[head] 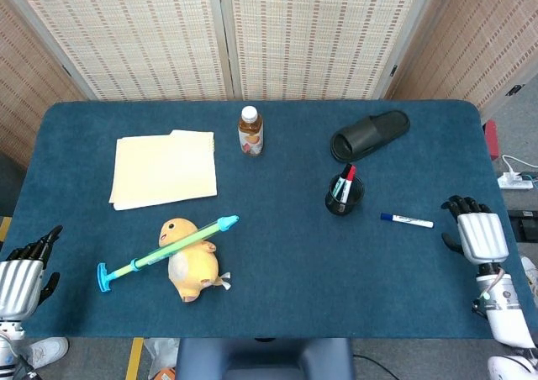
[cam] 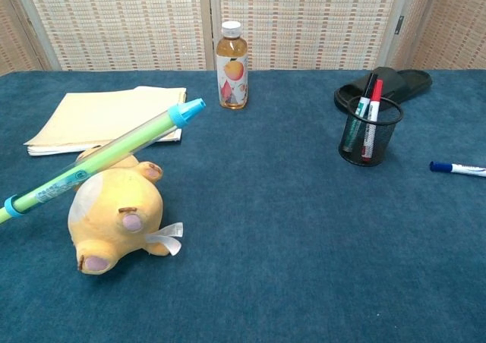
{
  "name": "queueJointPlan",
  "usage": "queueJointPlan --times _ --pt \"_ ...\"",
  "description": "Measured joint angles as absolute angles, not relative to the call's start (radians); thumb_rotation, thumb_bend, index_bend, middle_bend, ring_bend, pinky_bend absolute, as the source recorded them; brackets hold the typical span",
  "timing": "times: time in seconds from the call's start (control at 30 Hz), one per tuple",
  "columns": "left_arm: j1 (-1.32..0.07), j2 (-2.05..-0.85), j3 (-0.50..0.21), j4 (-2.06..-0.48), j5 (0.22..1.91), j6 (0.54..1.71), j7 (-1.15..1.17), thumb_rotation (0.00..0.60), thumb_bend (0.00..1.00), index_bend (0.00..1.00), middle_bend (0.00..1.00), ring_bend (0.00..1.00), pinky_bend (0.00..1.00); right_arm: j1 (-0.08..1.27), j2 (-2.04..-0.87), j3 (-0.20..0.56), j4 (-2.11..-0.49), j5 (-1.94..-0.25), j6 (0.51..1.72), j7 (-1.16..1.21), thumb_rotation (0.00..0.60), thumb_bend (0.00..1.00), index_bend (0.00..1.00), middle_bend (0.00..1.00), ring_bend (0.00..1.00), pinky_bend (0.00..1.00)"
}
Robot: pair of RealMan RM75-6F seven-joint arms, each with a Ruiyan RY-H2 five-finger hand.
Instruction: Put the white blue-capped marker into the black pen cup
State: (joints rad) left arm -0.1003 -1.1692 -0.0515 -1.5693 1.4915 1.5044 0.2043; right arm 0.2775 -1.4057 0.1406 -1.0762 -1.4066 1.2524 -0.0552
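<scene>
In the head view, the white blue-capped marker (head: 406, 220) lies flat on the table (head: 294, 262), its blue cap pointing toward the black pen cup (head: 345, 195), which stands upright a little apart from it and already holds a red-capped and a black-capped pen. The right hand (head: 477, 235) hovers at the table's right edge, just beyond the marker's white end, not touching it; its fingers are spread and it holds nothing. The left hand (head: 20, 277) sits off the table's near-left corner, fingers likewise apart and empty, well away from everything in play. A yellow plush toy (head: 190, 260) with a green-and-blue stick across it, a stack of pale paper, a drink bottle and a black slipper take no part.

In the chest view, neither hand appears. The marker (cam: 459, 168) rests on the blue cloth at the right edge of the picture, partly cut off, and the pen cup (cam: 370, 133) stands upright near it.

By these pictures the task has barely begun: the marker is ungrasped, so reaching, gripping, lifting and dropping it into the cup all remain.
</scene>
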Motion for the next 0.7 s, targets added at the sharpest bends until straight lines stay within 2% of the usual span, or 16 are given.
queueJointPlan --times 0.23,0.7 --pt "-0.104 -1.168 -0.051 -1.572 1.482 1.492 0.212 0.6 0.29 0.1 0.24 0.32 0.41 0.34 -1.506 0.149 -0.91 -1.409 1.194 -0.009 0.6 0.18 0.36 0.25 0.23 0.37" --pt "-0.108 -1.172 -0.054 -1.576 1.464 1.477 0.228 0.6 0.29 0.11 0.24 0.32 0.4 0.383 -1.595 0.121 -0.716 -1.381 1.048 0.042 0.6 0.18 0.37 0.25 0.23 0.37"
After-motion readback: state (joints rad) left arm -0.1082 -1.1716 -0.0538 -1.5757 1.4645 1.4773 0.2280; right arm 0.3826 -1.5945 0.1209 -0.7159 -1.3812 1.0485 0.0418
